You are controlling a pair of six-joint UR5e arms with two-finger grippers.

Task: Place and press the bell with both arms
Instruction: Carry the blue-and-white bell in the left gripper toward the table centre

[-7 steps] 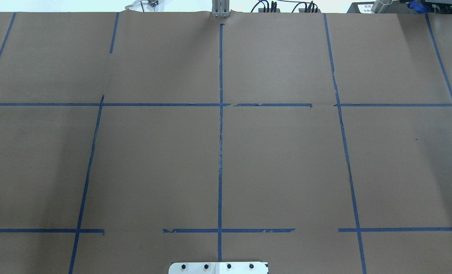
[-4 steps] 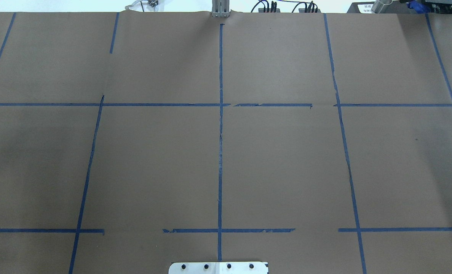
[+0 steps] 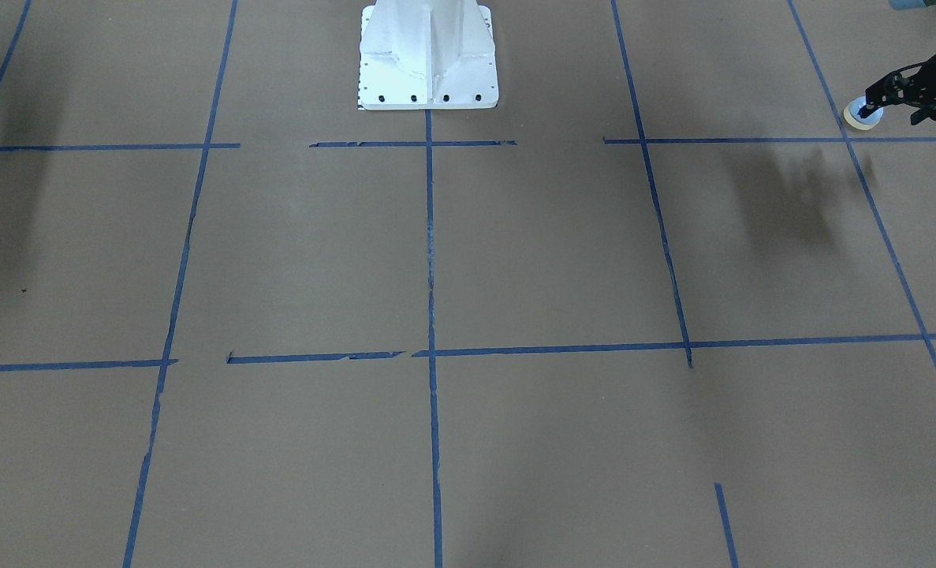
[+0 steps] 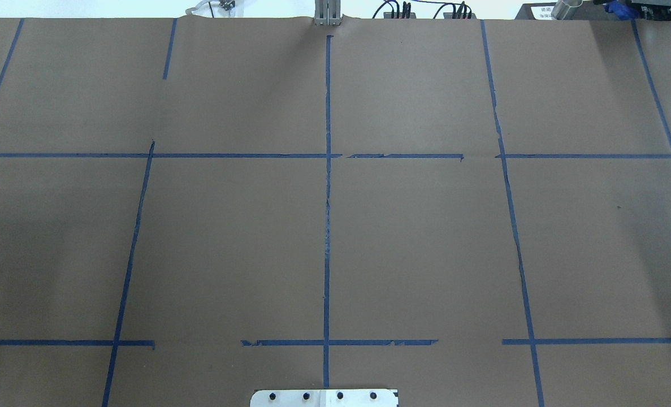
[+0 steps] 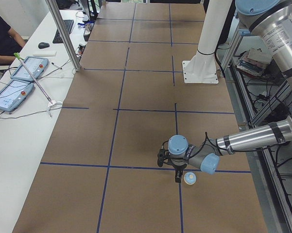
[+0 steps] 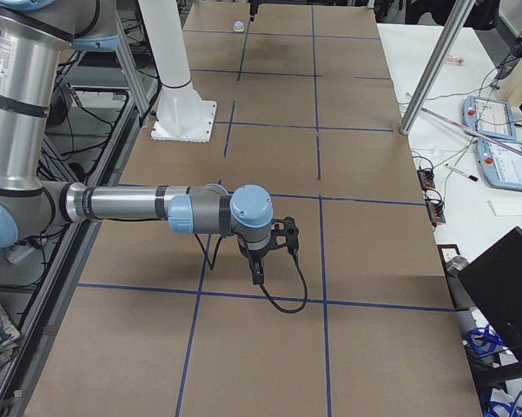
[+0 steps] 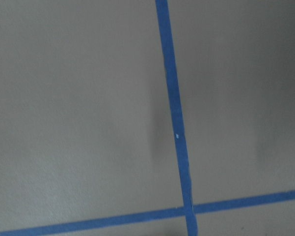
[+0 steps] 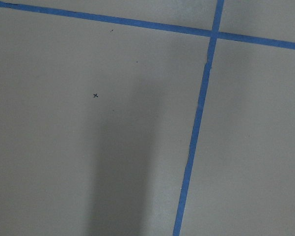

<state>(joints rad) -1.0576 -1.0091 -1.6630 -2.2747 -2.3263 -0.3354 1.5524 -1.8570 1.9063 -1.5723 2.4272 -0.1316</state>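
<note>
Brown paper desk [image 4: 425, 254], ruled into squares by blue tape [image 4: 327, 226], white pedestal [image 3: 428, 55] at the robot's edge. Far out at the left end, upright on the paper near a tape crossing: the bell [image 5: 190, 178], button up. Just beside it, tip down, the left tool [image 5: 176, 174]; spread of its fingers impossible to tell, nothing clearly held. Probably the pick-up stage. To do it well: centre over the dome, straddle the base ring, close gently, lift straight, then carry toward the middle squares, within reach of both sides. Left arm [image 5: 252, 138] stretched low and nearly level, wrist bent down. Right arm [image 6: 130, 204] likewise stretched at the opposite end, right tool [image 6: 259, 274] pointing down above the paper, well apart from the bell; opening impossible to tell.
</note>
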